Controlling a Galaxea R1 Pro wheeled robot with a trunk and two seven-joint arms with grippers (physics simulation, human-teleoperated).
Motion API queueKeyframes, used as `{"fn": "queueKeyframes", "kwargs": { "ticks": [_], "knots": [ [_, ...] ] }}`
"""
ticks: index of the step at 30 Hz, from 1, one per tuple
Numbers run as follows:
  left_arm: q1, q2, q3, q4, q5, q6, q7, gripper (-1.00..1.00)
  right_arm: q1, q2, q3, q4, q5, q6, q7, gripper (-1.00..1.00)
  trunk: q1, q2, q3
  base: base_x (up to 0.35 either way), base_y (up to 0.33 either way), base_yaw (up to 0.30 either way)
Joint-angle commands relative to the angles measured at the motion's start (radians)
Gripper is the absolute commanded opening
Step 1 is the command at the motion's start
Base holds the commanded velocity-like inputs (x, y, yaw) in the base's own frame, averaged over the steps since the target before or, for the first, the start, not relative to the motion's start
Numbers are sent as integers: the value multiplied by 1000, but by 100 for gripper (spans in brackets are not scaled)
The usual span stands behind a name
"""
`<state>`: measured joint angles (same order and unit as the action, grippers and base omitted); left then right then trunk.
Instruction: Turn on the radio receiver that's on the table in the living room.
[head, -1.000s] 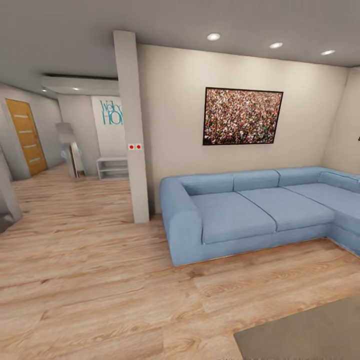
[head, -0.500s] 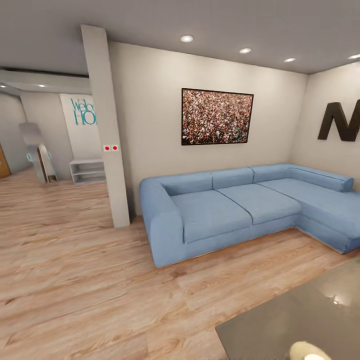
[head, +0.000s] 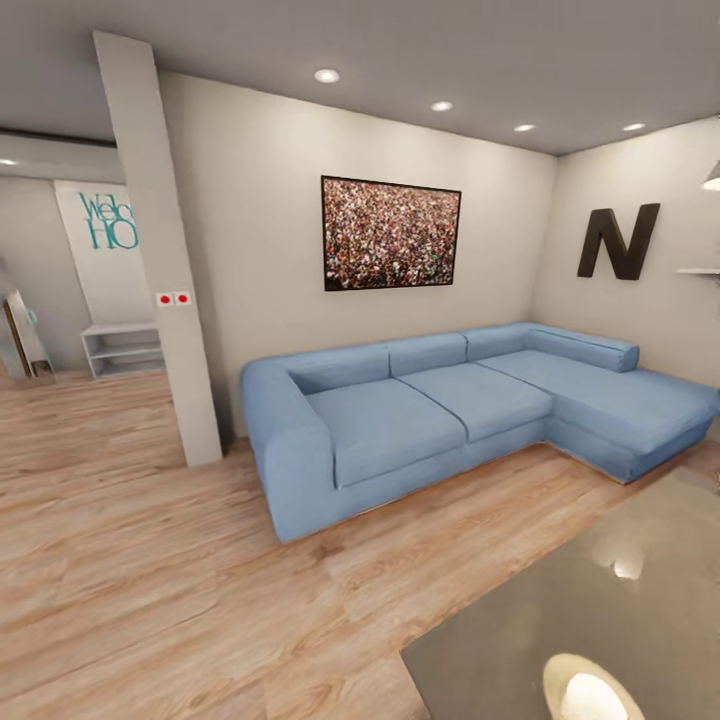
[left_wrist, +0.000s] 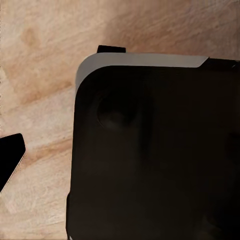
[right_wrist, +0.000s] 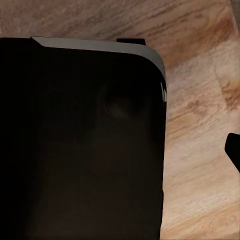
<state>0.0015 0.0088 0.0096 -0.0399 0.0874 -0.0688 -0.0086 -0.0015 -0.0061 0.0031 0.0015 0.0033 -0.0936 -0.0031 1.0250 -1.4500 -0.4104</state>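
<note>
The radio receiver is out of view. A corner of the low table (head: 540, 625), with a glossy grey-brown top, reaches in at the lower right of the head view and mirrors a round lamp glow (head: 590, 692). In the left wrist view a single dark fingertip (left_wrist: 10, 160) pokes in beside a black rounded robot body (left_wrist: 155, 150) over wood floor. The right wrist view likewise has one dark fingertip (right_wrist: 234, 150) next to the black body (right_wrist: 80, 140). Neither view lets me see how the jaws stand.
A blue sectional sofa (head: 430, 410) stands along the back wall under a framed picture (head: 390, 233). A large "N" (head: 618, 240) hangs on the right wall. A white pillar (head: 160, 270) rises left of the sofa, with a hallway shelf (head: 122, 348) beyond. Wood plank floor (head: 170, 580) lies between me and the sofa.
The whole head view has swung to the right: pillar and sofa slid left in the picture, the "N" came fully into view, and more of the table top shows.
</note>
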Motion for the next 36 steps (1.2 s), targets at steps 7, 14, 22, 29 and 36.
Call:
{"fn": "queueKeyframes", "kwargs": {
  "ticks": [7, 14, 22, 29, 36],
  "knots": [
    [0, 2, 0, 0, 1, 3, -3, 100, 0, 0, 0, 0, 0, 0, 0, 100, 0, 0, 0, 276, 129, -22],
    [0, 0, 0, 0, 0, 2, -3, 100, 0, 0, 0, 0, 0, -1, 0, 100, 0, 0, 0, 256, 100, -1],
    [0, 0, 0, 0, 0, 1, -2, 100, 0, 0, -5, 0, -7, 0, 0, 100, 0, 0, 0, 47, 12, -119],
    [0, 0, 0, 0, 0, 1, -2, 100, 0, 0, -6, 0, -8, 0, 0, 100, 0, 0, 0, 2, 1, -271],
    [0, 0, 0, 0, 0, 1, -1, 100, 0, 0, -6, 0, -8, 0, 0, 100, 0, 0, 0, 0, 0, -281]
  ]
}}
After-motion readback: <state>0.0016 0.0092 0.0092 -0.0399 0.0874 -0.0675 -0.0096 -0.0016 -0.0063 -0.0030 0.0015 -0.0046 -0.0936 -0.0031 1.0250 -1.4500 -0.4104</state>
